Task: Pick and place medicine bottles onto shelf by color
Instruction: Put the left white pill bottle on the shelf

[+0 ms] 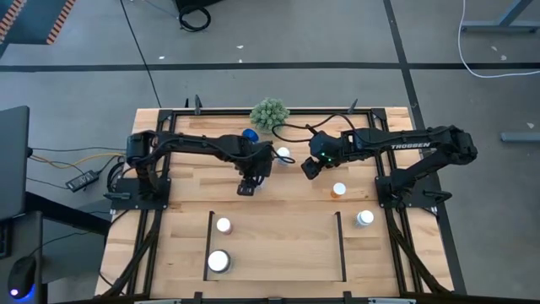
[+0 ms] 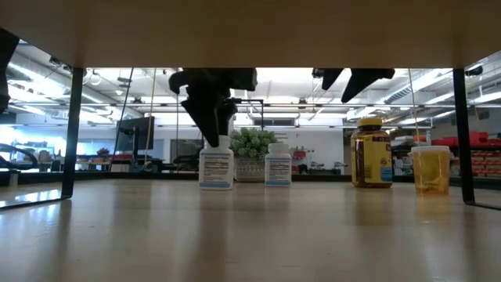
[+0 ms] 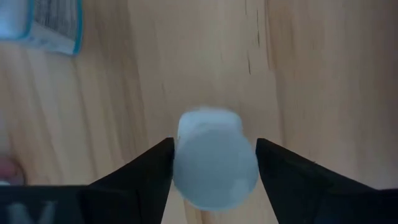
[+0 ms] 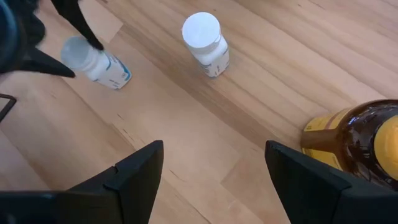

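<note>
A light wood table (image 1: 278,253) fills the lower middle of the high view, edged by a black frame (image 1: 160,114). Thin black strips mark the shelf (image 1: 278,221) near the bottom centre; inside it, at its left side, stand two white-capped bottles (image 1: 224,225), one below the other. Right of the shelf stands another white-capped bottle (image 1: 364,219), and above it an orange-tinted one (image 1: 339,190). Toward the upper centre stand a white bottle (image 1: 283,154), a blue bottle (image 1: 251,134), and a green spiky plant ball (image 1: 269,113). An amber bottle (image 2: 371,152) shows in the low view; from above it is probably hidden.
</note>
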Available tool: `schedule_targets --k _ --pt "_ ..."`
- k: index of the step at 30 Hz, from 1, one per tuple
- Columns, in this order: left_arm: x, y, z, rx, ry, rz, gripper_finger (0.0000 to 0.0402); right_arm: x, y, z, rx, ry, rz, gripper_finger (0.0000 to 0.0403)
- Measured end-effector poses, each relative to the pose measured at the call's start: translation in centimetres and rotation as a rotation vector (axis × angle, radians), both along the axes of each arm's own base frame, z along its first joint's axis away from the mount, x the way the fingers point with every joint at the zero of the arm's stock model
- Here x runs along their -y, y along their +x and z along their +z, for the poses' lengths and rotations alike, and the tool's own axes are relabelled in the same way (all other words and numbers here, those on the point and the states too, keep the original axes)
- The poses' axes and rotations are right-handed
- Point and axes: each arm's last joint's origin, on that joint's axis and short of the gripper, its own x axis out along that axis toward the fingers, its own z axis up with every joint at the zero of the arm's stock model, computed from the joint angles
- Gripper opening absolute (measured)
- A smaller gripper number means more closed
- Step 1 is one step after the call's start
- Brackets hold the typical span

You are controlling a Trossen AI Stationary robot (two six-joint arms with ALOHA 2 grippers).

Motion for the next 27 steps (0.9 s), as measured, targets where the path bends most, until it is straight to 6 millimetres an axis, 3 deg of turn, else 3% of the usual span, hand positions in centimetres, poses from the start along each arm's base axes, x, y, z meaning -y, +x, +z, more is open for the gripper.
schedule_targets --k 8,13,17,22,27 --pt "0.2 0.1 -0.3 -0.008 -0.001 -0.005 0.018 0.0 0.0 0.0 -0.005 0.004 0.002 0.0289" --pt "0.3 -0.2 0.5 -0.002 -0.011 0.027 0.0176 0.0 0.0 0.0 -0.006 0.002 0.007 0.0289" --pt "0.2 -0.2 2.9 -0.001 -0.016 0.044 0.0176 0.0 0.0 0.0 -0.007 0.003 0.012 0.0289" --pt "0.6 0.3 8.0 0.05 -0.012 0.036 0.0176 0.0 0.0 0.0 -0.01 -0.007 0.03 0.0289" --pt "2.7 0.4 12.0 0.087 -0.015 0.011 0.0179 0.0 0.0 0.0 -0.013 -0.016 0.047 0.0289"
